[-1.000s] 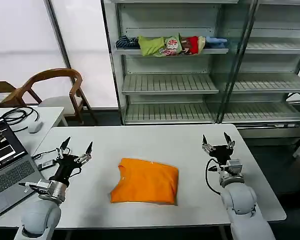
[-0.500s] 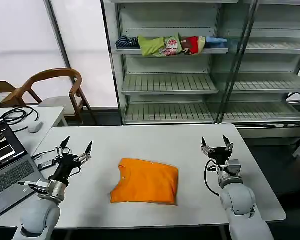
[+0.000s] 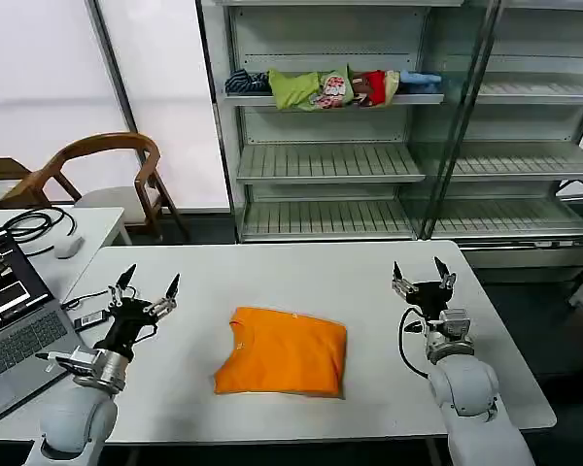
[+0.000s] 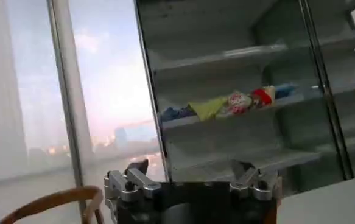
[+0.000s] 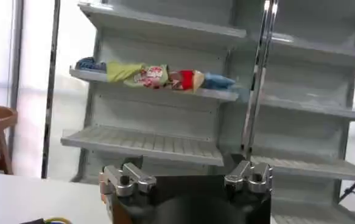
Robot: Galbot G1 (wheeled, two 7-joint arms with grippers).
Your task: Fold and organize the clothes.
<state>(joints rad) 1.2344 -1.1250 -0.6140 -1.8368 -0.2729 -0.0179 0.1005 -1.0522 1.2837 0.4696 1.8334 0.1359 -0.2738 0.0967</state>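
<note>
Nothing much has moved | folded plain bright orange soft-cloth T-shirt [image 3: 282,351] lies at table centre | left gripper [image 3: 148,284] at nine o'clock, right gripper [image 3: 418,269] at three o'clock, both spread, empty | folding looks done; next: grasp shirt, stow it.

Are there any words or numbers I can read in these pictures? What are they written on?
No text here can be read.
Laptop screen: it shows light lines that may be text, too small to read.
Orange T-shirt: folded on the table, no lettering can be made out.
Pile of clothes on the shelf: a patterned patch in the middle, too blurred to tell if it has words.
</note>
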